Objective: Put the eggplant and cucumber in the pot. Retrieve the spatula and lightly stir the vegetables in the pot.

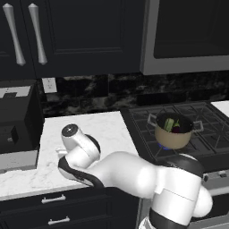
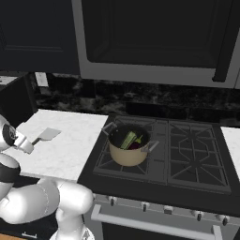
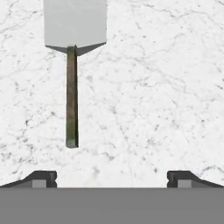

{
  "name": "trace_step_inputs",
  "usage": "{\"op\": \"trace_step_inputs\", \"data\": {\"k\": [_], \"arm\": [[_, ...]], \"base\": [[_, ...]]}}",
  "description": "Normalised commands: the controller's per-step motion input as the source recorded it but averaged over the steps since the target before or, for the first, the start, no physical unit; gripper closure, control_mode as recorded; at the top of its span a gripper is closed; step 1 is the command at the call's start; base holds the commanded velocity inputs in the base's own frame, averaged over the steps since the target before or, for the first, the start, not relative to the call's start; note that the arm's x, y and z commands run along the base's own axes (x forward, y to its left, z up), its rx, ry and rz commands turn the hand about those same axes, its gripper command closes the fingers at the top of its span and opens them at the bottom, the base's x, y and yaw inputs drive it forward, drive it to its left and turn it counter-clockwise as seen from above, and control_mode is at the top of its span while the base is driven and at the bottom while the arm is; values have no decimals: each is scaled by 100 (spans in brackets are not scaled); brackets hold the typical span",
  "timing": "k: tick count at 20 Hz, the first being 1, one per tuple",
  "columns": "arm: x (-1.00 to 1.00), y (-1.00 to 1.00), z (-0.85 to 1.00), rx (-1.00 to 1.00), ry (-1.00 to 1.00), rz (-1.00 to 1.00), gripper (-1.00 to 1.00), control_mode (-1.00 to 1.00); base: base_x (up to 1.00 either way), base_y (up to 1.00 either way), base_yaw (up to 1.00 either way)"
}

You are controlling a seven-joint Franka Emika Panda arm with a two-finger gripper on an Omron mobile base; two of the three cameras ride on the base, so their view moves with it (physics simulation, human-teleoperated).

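Note:
The spatula (image 3: 71, 96) lies flat on the white marble counter, its grey blade (image 3: 75, 22) pointing away from the hand and its dark handle running back toward me. My gripper (image 3: 112, 178) is open above the counter, with the fingertips (image 3: 43, 178) wide apart; the handle's end sits ahead of them, left of centre, untouched. From the right base the spatula (image 2: 48, 135) shows beside my hand. On the stove's front left burner stands the tan pot (image 1: 174, 141) (image 2: 126, 157). Inside it, the cucumber (image 1: 169, 124) (image 2: 129, 139) leans next to the eggplant (image 1: 177, 129) (image 2: 136, 146).
A black appliance (image 1: 15, 116) stands at the counter's left end. The stove (image 2: 187, 154) with dark grates lies right of the counter (image 1: 103, 129), and a microwave (image 2: 154, 37) hangs over it. Dark cabinets (image 1: 67, 36) hang above the counter.

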Motion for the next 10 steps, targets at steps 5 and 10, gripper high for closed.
{"op": "trace_step_inputs", "data": {"k": [5,10], "arm": [[30,27,-3,1,0,0,-100,-100],[17,10,-6,0,0,0,-100,-100]], "base": [[0,0,0],[0,0,0]]}}
